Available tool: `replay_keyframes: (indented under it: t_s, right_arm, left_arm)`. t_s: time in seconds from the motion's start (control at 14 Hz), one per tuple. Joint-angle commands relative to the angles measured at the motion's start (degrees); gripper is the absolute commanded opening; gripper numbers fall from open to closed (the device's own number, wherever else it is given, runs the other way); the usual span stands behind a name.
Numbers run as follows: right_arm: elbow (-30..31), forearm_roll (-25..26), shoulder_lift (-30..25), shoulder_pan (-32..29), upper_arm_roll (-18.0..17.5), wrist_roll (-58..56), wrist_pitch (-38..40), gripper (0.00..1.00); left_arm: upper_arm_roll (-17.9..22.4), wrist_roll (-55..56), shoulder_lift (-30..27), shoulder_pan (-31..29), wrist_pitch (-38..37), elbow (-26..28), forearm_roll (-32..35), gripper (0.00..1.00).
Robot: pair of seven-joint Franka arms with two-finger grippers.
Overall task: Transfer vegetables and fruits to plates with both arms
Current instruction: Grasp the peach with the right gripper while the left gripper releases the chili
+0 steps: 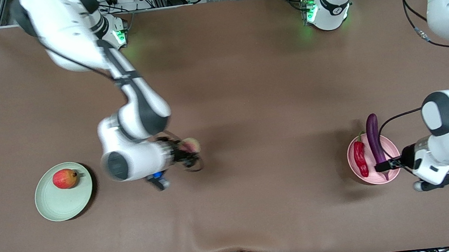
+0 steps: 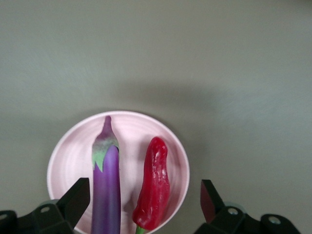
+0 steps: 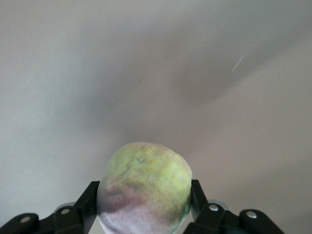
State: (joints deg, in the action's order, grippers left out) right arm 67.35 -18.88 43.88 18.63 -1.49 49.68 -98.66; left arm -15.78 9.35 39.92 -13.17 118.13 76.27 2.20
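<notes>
The pink plate [image 1: 392, 151] lies toward the left arm's end of the table and holds the purple eggplant [image 1: 374, 135] and the red chili pepper [image 1: 360, 156]. My left gripper [image 1: 385, 166] is open over that plate; in the left wrist view the eggplant [image 2: 106, 185] and chili [image 2: 154, 183] lie on the plate [image 2: 73, 156] between the spread fingers, untouched. My right gripper [image 1: 187, 151] is shut on the peach-like ball [image 1: 191, 145], which sits at the bottom of the right wrist view [image 3: 144, 187]. The apple [image 1: 65, 178] sits on the green plate [image 1: 64, 201] toward the right arm's end.
The table is covered by a brown cloth [image 1: 246, 98]. The arm bases stand along its edge farthest from the front camera.
</notes>
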Motion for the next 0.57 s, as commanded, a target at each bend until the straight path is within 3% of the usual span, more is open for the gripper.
replay_keyframes:
  t_s: [0.0,0.21,0.36,0.5]
  right_arm:
    - [1.5,7.2,-2.0,-7.7,-0.6,-16.0,5.4,0.00]
    - [1.5,9.9,-1.7,-16.9,-0.6,-33.6,6.3,0.00]
    - [1.4,14.7,-1.1,-20.2,-0.5,-41.9,4.9,0.00]
    - [2.1,18.0,0.3,-23.9,-0.5,-50.1,-2.5,0.00]
  left_arm:
    - [0.7,0.1,-8.0,-0.8,-4.4,1.5,0.4,1.00]
    - [0.9,-0.8,-14.2,-2.7,-11.2,1.5,1.6,1.00]
    - [0.9,-1.1,-19.1,-2.7,-16.6,1.4,3.8,1.00]
    - [0.4,1.0,-24.0,-2.5,-21.9,1.6,3.9,1.00]
